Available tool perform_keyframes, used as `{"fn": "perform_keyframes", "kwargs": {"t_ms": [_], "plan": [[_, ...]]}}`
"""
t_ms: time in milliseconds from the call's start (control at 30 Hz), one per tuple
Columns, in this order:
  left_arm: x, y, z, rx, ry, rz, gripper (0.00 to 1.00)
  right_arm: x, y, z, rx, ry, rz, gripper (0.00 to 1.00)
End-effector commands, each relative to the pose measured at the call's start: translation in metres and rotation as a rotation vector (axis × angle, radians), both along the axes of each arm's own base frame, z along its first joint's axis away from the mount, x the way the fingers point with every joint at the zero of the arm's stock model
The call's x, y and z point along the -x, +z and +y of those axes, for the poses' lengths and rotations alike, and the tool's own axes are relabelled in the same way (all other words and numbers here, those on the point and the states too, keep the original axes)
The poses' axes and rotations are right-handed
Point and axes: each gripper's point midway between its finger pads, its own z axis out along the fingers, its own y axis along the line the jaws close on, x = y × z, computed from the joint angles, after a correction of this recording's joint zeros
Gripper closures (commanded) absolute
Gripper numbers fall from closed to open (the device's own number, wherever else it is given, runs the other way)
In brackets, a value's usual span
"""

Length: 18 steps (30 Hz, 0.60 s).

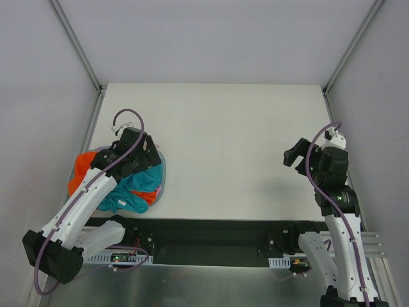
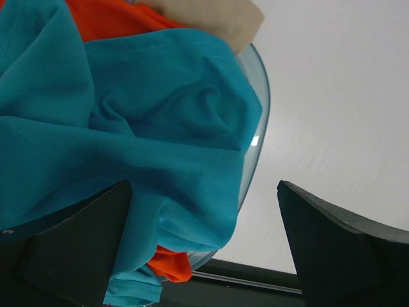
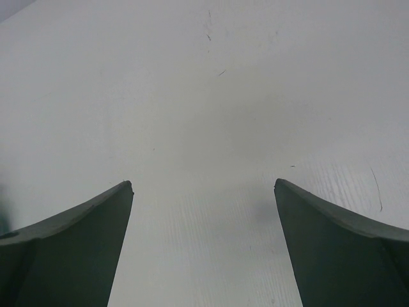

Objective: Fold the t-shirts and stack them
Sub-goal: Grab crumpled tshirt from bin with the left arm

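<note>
A crumpled teal t-shirt (image 1: 137,185) and a bright orange t-shirt (image 1: 80,169) lie heaped in a clear round tub (image 1: 163,174) at the table's left. My left gripper (image 1: 148,150) hovers open over the tub's right side. In the left wrist view the teal t-shirt (image 2: 128,128) fills the left, with the orange t-shirt (image 2: 171,265) peeking out below. The open left gripper (image 2: 204,185) holds nothing. My right gripper (image 1: 294,157) is open and empty above the bare table on the right, and its wrist view (image 3: 203,183) shows the same. A bit of a lavender-pink shirt shows.
A small tan card piece (image 2: 217,19) lies on the pile near the tub's rim (image 2: 259,115). The white table (image 1: 230,141) is walled on three sides. A dark rail (image 1: 211,230) runs along its near edge by the arm bases.
</note>
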Motion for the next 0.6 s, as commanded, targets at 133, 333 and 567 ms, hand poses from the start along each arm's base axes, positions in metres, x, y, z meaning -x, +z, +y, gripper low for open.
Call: {"fn": "perform_keyframes", "kwargs": {"t_ms": [133, 333, 567], "plan": [[0.018, -0.037, 0.02, -0.123, 0.086, 0.166, 0.05, -0.004, 0.016, -0.001, 0.002, -0.008, -0.052, 0.03], [0.022, -0.051, 0.023, -0.162, 0.079, 0.227, 0.54, -0.005, 0.014, -0.003, 0.005, -0.02, -0.04, 0.03], [0.013, -0.037, 0.014, -0.133, 0.036, 0.192, 1.0, -0.004, 0.015, -0.008, 0.019, -0.041, -0.034, 0.03]]}}
